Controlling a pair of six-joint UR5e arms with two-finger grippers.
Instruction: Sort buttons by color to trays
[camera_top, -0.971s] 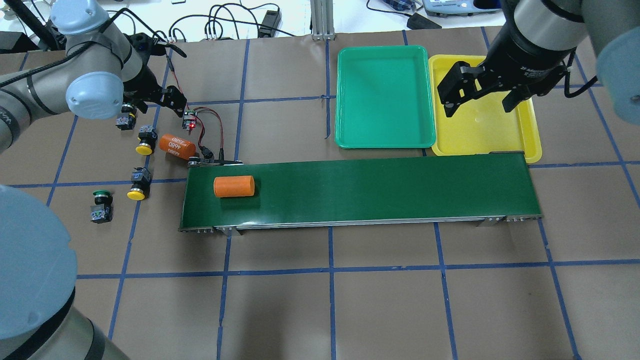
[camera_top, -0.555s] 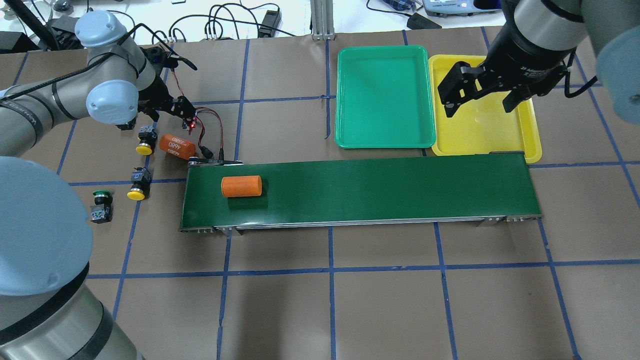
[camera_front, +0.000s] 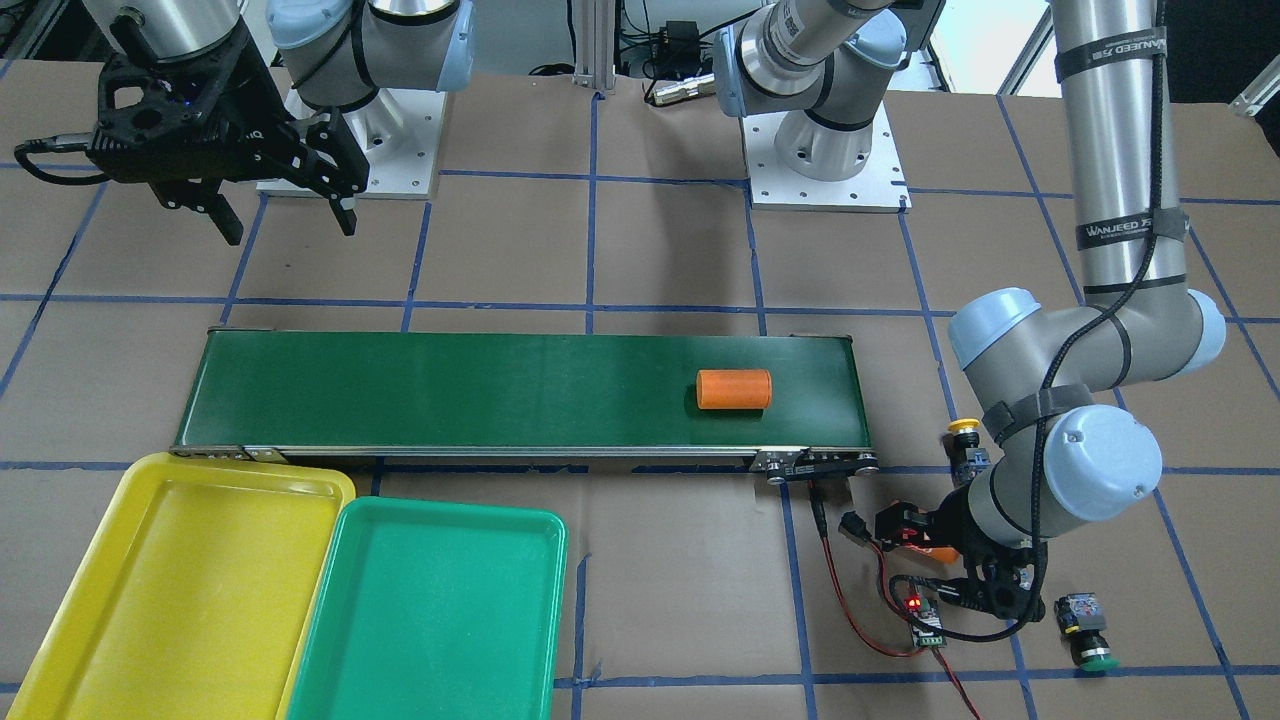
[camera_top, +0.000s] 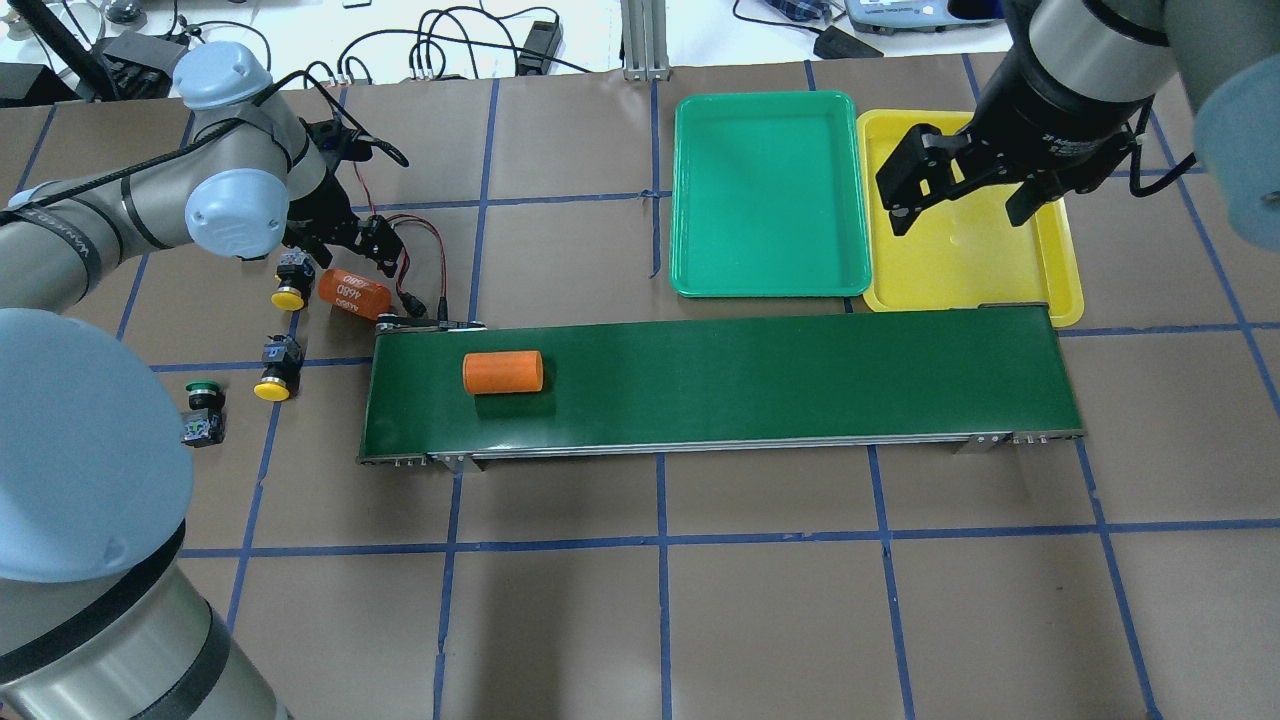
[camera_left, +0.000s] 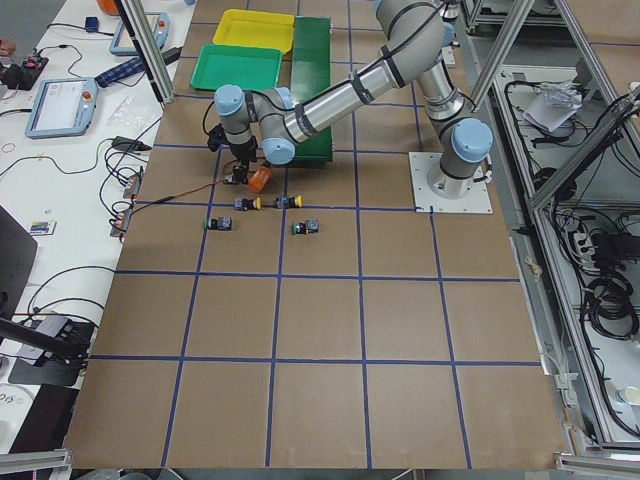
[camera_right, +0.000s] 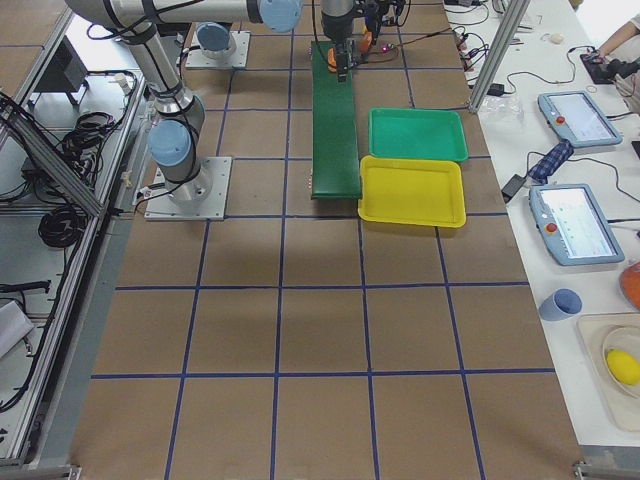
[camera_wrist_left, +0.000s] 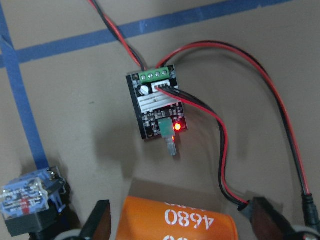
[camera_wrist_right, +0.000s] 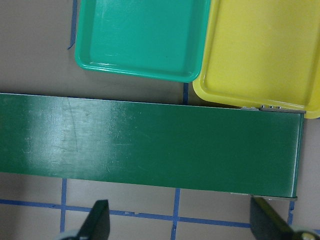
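The left claw (camera_top: 342, 250), upper left, is wide open over the orange can (camera_top: 355, 292). The right claw (camera_top: 957, 215) is open too, both empty

**Counting What Is Sitting on the Worktop**

Four buttons are lying on the worktop (camera_top: 760, 600). Two are wearing yellow caps: one yellow button (camera_top: 288, 280) and a second yellow button (camera_top: 275, 372). Two are wearing green caps: one green button (camera_top: 203, 410) and a second green button (camera_front: 1085, 630). Two trays are sitting there: one green tray (camera_top: 768, 195) and one yellow tray (camera_top: 960, 270). Two orange cylinders are showing: one plain cylinder (camera_top: 503, 371) and one cylinder marked "4680" (camera_top: 355, 290). One conveyor belt (camera_top: 760, 375) is lying there too. One circuit board (camera_wrist_left: 157, 105) is glowing with a single red light (camera_wrist_left: 176, 127). Two arms are reaching in: the left arm (camera_top: 100, 220) and the right arm (camera_top: 1080, 70).
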